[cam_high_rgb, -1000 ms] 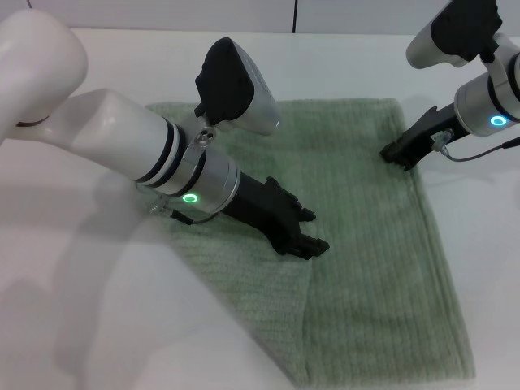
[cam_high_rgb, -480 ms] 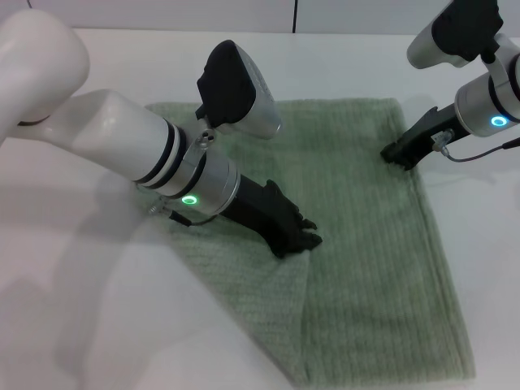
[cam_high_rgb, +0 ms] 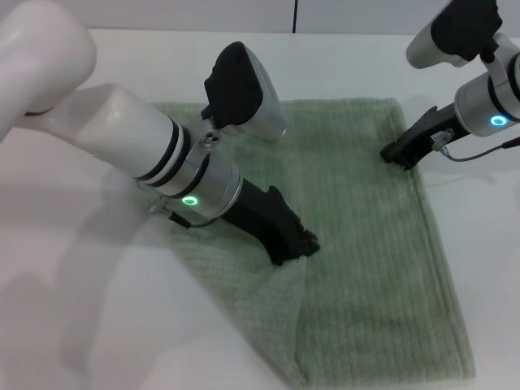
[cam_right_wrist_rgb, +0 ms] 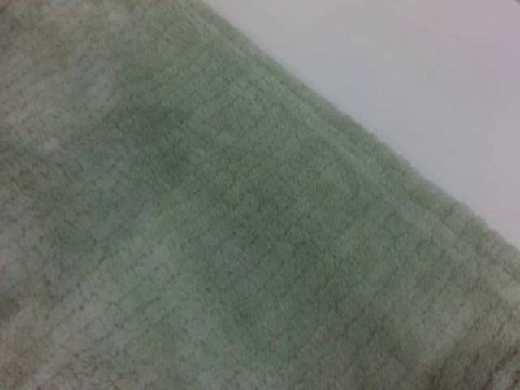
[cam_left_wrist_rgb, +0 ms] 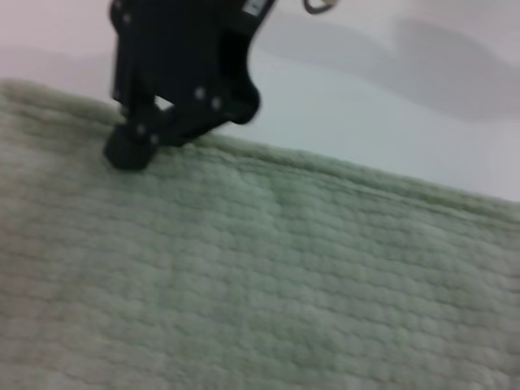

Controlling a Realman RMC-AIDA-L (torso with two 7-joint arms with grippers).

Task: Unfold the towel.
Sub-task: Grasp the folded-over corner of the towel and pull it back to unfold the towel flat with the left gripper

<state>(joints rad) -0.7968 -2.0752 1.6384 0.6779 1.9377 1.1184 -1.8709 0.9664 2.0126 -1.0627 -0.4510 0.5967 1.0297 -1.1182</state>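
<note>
Green towel (cam_high_rgb: 366, 244) pinched by left gripper (cam_high_rgb: 294, 246).

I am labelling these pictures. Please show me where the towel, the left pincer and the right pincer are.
towel (cam_high_rgb: 374, 268): head view, flat right part of cloth.
left pincer (cam_high_rgb: 302, 246): head view, tips at the raised fold edge.
right pincer (cam_high_rgb: 392, 153): head view, tip at the towel's far right corner.

Head camera looks steeply down over the towel (cam_high_rgb: 366, 268), arms entering at ten and two o'clock. Both wrist cameras skim the cloth close; the left's also catches the right gripper (cam_left_wrist_rgb: 130, 150).
</note>
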